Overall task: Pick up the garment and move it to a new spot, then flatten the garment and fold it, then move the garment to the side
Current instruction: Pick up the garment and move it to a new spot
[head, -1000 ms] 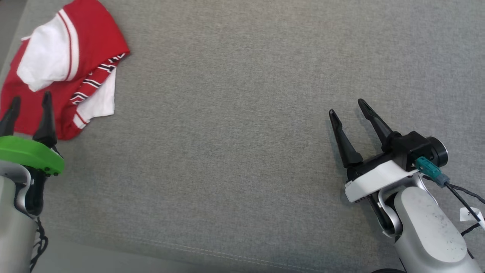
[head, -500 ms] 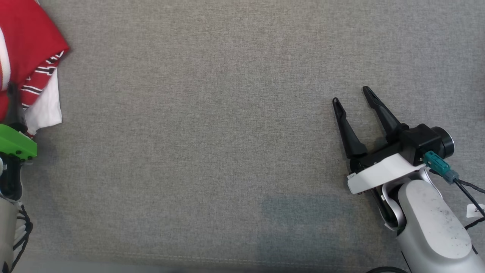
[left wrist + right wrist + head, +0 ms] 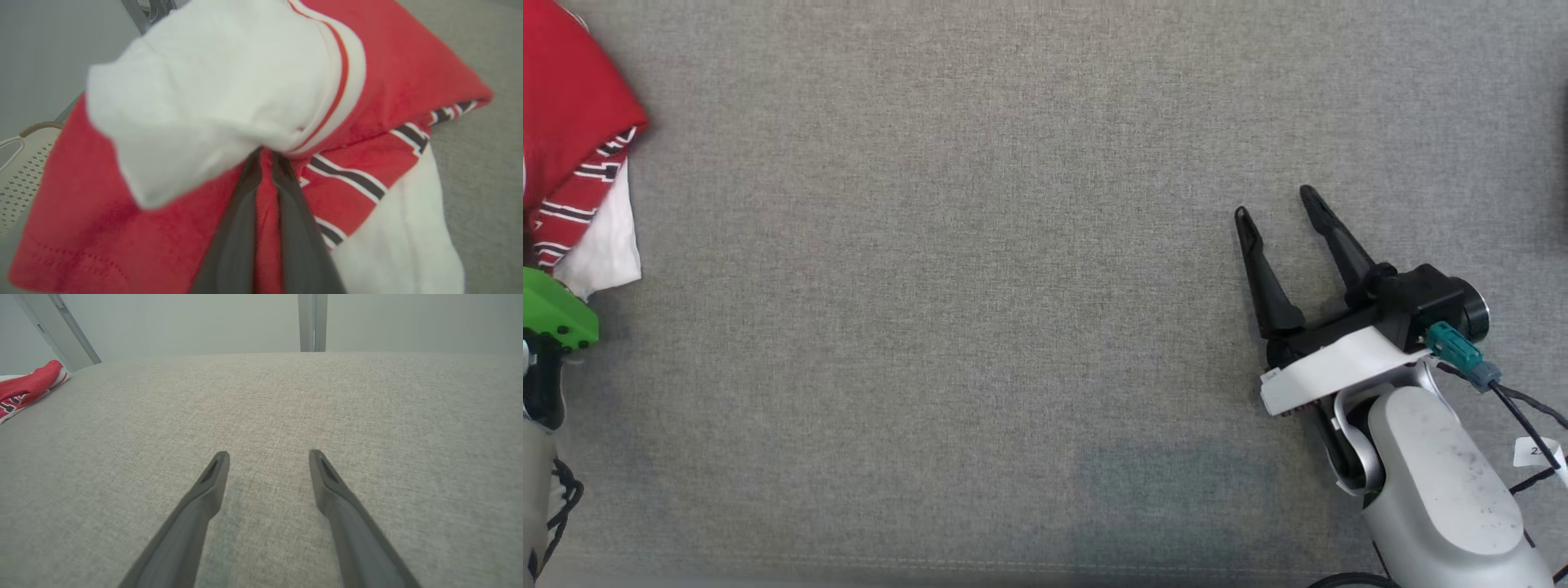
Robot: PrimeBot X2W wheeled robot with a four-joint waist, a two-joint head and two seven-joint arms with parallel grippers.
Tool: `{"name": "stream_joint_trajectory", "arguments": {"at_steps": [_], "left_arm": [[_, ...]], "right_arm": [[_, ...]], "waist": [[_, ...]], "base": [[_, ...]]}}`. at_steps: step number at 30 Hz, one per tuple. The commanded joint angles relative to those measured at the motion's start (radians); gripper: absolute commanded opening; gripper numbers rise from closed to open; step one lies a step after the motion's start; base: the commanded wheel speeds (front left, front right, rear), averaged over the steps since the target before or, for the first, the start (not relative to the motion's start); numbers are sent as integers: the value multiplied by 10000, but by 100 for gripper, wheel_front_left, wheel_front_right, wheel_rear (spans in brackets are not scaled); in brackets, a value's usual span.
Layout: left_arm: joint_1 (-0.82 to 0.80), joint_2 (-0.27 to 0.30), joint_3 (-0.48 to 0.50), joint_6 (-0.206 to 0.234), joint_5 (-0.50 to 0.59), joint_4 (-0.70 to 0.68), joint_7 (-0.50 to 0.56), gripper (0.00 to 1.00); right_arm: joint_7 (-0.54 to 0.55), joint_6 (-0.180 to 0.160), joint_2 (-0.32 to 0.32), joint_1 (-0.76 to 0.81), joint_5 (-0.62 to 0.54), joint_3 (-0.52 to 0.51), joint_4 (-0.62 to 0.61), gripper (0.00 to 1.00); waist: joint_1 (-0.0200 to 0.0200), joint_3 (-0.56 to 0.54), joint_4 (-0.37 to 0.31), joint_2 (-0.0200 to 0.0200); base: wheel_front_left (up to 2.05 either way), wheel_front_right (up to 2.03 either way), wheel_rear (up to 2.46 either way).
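The garment [image 3: 572, 147] is red and white with black-striped trim, crumpled at the far left edge of the head view on the grey fabric surface. In the left wrist view the garment [image 3: 367, 81] fills most of the picture, and my left gripper [image 3: 265, 157] is shut on a red fold of it under a white sleeve. Its green wrist cover [image 3: 556, 314] shows at the left edge of the head view. My right gripper [image 3: 1272, 208] stands open over bare fabric at the right, nothing between its fingers [image 3: 216, 477]. The garment [image 3: 24, 390] lies far to its left.
The grey fabric surface [image 3: 972, 286] stretches wide between the two arms. A seam runs along its near edge. A white perforated basket [image 3: 20, 175] shows beyond the surface's left edge, and grey frame posts [image 3: 312, 322] stand past the far edge.
The head camera has swung right, so the garment slid to the left edge of the picture. My left gripper has closed on the garment. The right gripper stays open in place.
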Motion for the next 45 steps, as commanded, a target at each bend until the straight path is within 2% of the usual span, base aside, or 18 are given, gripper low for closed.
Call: {"name": "stream_joint_trajectory", "arguments": {"at_steps": [1, 5, 11, 12, 18, 22, 26, 30, 34, 35, 36, 37, 41, 45], "left_arm": [[-144, -33, -101, -21, 184, -203, -145, 0], [-297, 83, -111, -36, 769, -1399, -255, 0], [599, -720, -114, -37, 1943, -4203, -221, 0], [599, -720, -114, -37, 1943, -4203, -221, 0], [1142, -1954, -972, -39, 2361, -6218, -223, 0], [1317, -2959, -2156, -39, 2244, -7472, -224, 0], [1532, -3590, -3020, -40, 2066, -8282, -225, 0], [1797, -3702, -3295, -39, 1930, -8574, -225, 0], [2074, -3247, -2515, -22, 2310, -7614, -225, 0], [2173, -3184, -2217, -24, 2469, -7309, -225, 17], [2283, -3179, -1838, -23, 2530, -6994, -225, 46], [2405, -3160, -1507, -19, 2649, -6646, -224, 100], [2783, -3209, -717, -25, 2945, -5648, -221, 100], [3337, -3280, -16, -26, 3275, -5363, -219, 100]], "right_arm": [[-15, -15, 115, 130, 144, 44, 92, 100], [-15, -15, 342, 161, 252, 65, 187, 100], [-15, -15, 679, 295, 500, 58, 332, 100], [-15, -15, 679, 295, 500, 58, 332, 100], [-15, -15, 878, 480, 703, -68, 424, 100], [-16, -15, 979, 663, 784, -189, 463, 100], [-15, -15, 1012, 767, 857, -295, 501, 100], [-16, -15, 1034, 863, 882, -425, 492, 100], [-16, -15, 1049, 928, 888, -487, 487, 100], [-15, -15, 1052, 939, 891, -487, 492, 100], [-16, -15, 1055, 939, 898, -476, 501, 100], [-16, -15, 1056, 930, 902, -469, 515, 100], [-15, -15, 1056, 914, 919, -374, 551, 100], [-16, -15, 1053, 928, 950, -276, 595, 100]], "waist": [[-1, -287, -26, 0], [-1, -695, -84, 0], [-1, -1366, -360, 0], [-1, -1366, -360, 0], [-1, -1793, -902, 0], [-1, -2024, -1467, 0], [-1, -2165, -1890, 0], [-1, -2211, -2169, 0], [-1, -2210, -2296, 0], [-1, -2211, -2318, 0], [-1, -2209, -2340, 0], [-1, -2215, -2358, 0], [-1, -2325, -2340, 0], [-1, -2541, -2240, 0]], "base": [[0, 0, 0], [0, 0, 0], [0, 0, 0], [0, 0, 0], [0, 0, 0], [0, 0, 0], [0, 0, 0], [0, 0, 0], [0, 0, 0], [0, 0, 0], [0, 0, 0], [0, 0, 0], [0, 0, 0], [0, 0, 0]]}}
